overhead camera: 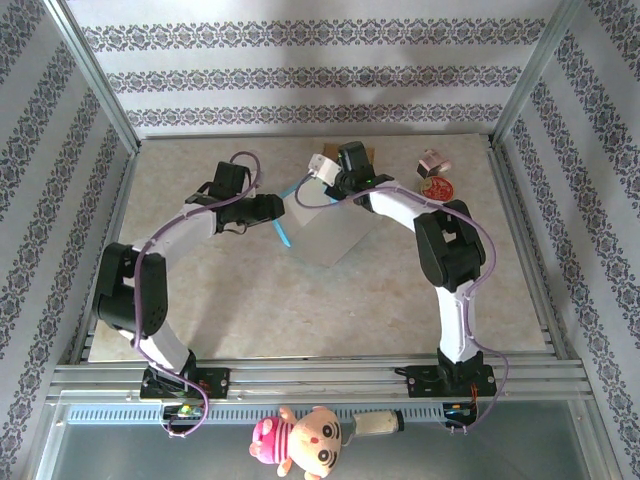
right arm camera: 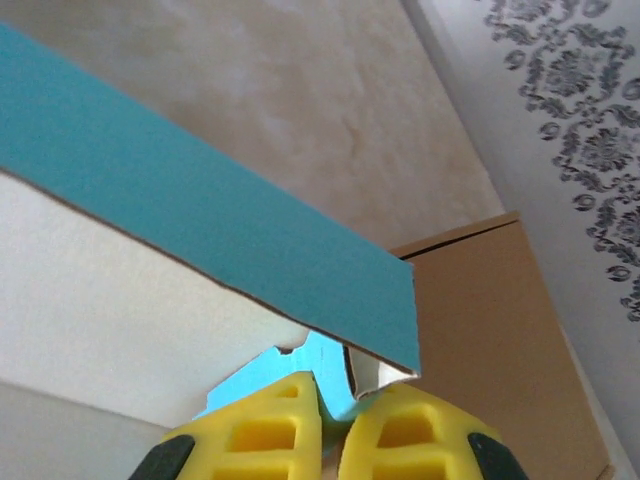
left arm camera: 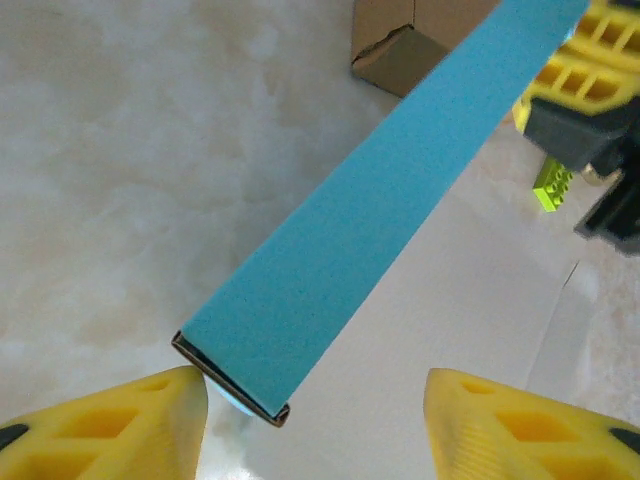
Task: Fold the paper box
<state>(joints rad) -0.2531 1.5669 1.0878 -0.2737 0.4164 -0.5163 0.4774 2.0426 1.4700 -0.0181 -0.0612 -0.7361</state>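
Beige marbled table (overhead camera: 250,300): white-and-teal paper box (overhead camera: 325,235) at centre, brown cardboard box (overhead camera: 368,152) just beyond it, red round disc (overhead camera: 438,186) far right.

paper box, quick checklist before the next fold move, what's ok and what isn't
1. right gripper pinched on the paper box at its corner: ok
2. left gripper open: ok
3. teal flap centred in the left gripper: not ok, its end sits close to one finger
4. teal flap raised off the white panel: ok
5. gap between the paper box and the brown cardboard box behind it: cannot tell
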